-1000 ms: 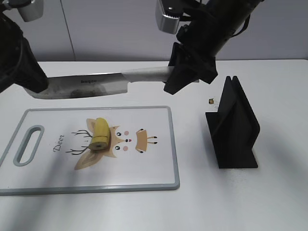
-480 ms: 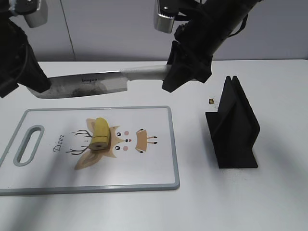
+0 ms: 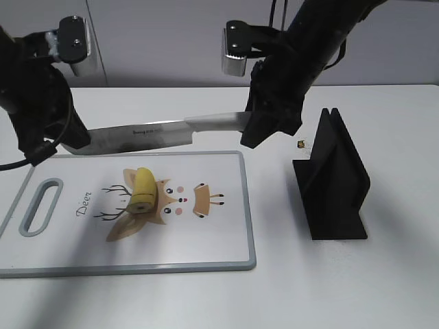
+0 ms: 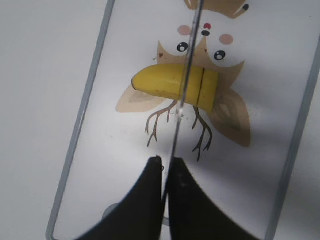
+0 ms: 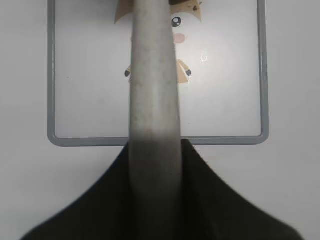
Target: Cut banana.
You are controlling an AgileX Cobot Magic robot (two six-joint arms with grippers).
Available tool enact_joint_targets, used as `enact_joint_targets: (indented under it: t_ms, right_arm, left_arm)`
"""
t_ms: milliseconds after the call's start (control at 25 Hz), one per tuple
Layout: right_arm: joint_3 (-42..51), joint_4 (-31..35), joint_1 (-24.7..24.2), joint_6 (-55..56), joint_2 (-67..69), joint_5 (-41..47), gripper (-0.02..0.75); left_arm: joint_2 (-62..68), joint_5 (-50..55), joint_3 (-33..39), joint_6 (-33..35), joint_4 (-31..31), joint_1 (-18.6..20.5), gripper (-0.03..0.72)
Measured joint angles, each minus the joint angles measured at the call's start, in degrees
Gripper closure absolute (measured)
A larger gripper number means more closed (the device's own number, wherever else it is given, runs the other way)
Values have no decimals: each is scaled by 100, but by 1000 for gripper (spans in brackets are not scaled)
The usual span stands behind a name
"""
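1. Exterior view: knife [image 3: 154, 131] was held level above the far edge of the cutting board [image 3: 206, 253]; right gripper [image 3: 264, 127] clenched on its handle, left gripper [image 3: 65, 140] at the blade tip. Banana [image 3: 143, 190] lay on the board's left half. Black stand [image 3: 336, 181] stood at right.
2. Left wrist view: jaws pinched the blade tip; banana beneath the blade's edge.
3. Right wrist view: jaws gripped the grey handle [image 5: 152, 75] above the board.
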Motion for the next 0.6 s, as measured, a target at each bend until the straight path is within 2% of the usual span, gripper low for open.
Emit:
enact_joint_targets:
  t_ms: [320, 600]
  right_arm:
    - [36, 20, 0, 0, 353, -46, 567]
    - [458, 50, 22, 19, 364, -390, 566]
  left_arm:
    - [346, -100, 75, -13, 29, 0, 688]
    - [504, -270, 209, -6, 6, -20, 688]
